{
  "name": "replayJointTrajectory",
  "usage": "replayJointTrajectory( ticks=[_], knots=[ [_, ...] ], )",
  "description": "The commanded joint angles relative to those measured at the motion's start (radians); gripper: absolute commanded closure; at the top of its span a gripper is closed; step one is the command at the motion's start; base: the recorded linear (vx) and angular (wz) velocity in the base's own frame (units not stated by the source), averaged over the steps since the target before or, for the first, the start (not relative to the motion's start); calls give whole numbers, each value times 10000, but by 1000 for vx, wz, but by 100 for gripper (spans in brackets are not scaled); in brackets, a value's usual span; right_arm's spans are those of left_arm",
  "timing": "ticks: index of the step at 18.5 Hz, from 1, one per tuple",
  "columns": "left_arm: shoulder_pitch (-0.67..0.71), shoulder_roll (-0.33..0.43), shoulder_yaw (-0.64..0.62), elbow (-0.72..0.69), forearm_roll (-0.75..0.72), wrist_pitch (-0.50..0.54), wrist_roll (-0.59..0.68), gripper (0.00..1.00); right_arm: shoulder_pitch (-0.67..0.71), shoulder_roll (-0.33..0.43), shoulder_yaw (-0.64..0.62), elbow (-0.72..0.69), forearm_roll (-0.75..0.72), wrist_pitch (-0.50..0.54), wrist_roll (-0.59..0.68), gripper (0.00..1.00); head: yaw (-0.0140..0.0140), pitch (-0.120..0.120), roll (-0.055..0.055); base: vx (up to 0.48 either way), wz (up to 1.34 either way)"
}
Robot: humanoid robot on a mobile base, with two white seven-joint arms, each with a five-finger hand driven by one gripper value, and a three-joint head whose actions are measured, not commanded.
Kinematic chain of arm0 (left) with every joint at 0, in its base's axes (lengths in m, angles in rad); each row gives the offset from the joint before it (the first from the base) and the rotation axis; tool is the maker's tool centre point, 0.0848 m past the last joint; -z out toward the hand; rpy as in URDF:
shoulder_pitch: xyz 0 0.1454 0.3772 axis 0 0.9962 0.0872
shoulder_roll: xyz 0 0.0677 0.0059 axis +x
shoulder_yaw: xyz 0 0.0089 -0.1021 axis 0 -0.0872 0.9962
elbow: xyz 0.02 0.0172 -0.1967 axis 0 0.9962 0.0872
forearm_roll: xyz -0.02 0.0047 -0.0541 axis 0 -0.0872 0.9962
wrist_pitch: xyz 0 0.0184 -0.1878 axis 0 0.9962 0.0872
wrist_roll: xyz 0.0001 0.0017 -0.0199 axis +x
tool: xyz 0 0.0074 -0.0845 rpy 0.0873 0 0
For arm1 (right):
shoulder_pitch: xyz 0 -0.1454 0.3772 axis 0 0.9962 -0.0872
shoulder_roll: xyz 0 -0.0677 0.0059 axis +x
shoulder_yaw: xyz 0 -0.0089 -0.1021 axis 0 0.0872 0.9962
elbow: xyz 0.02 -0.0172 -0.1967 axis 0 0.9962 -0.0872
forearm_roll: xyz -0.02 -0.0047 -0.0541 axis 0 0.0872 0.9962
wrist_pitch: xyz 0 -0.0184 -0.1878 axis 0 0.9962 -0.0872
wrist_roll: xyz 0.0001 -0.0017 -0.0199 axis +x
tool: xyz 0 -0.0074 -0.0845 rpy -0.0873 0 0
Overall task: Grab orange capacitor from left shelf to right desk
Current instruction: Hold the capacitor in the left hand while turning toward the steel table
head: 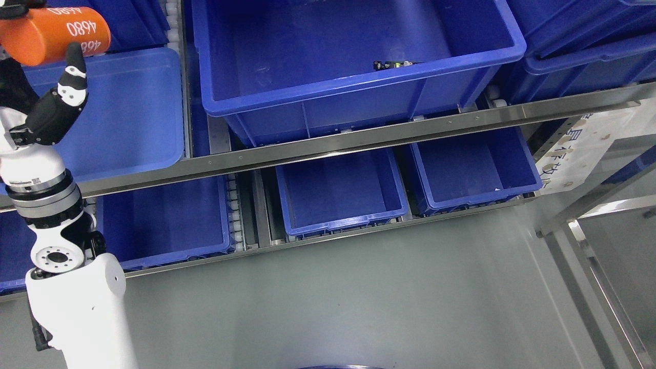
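An orange cylindrical capacitor (54,33) with white "4680" print sits at the top left of the head view, lying sideways in the air. My left hand (36,56) is shut on it: a black finger curls over its top left end and the thumb (72,77) points up against its underside. The hand holds it above a light blue bin (133,113) on the upper shelf level. My white left arm rises from the lower left corner. The right arm is out of view.
A large blue bin (353,56) holding a small dark part (392,64) fills the top middle. A steel shelf rail (359,138) runs across. Smaller blue bins (341,192) (474,169) sit on the lower level. Grey floor lies below, and a metal frame (589,205) stands at right.
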Motion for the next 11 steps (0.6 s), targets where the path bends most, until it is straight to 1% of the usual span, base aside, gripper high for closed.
replayJointTrajectory(
  ticks=[1, 6, 11],
  knots=[
    [-90, 171, -302, -65, 0, 2, -4, 100, 200, -174, -123, -174, 46, 5, 7, 0, 0, 0, 0, -29, -126],
    [-89, 171, -579, -65, 0, 2, -4, 100, 200, -174, -123, -174, 46, 5, 7, 0, 0, 0, 0, -61, -269],
    [-90, 171, -686, -65, 0, 2, -4, 100, 200, -174, -123, -174, 46, 5, 7, 0, 0, 0, 0, -112, -477]
  ],
)
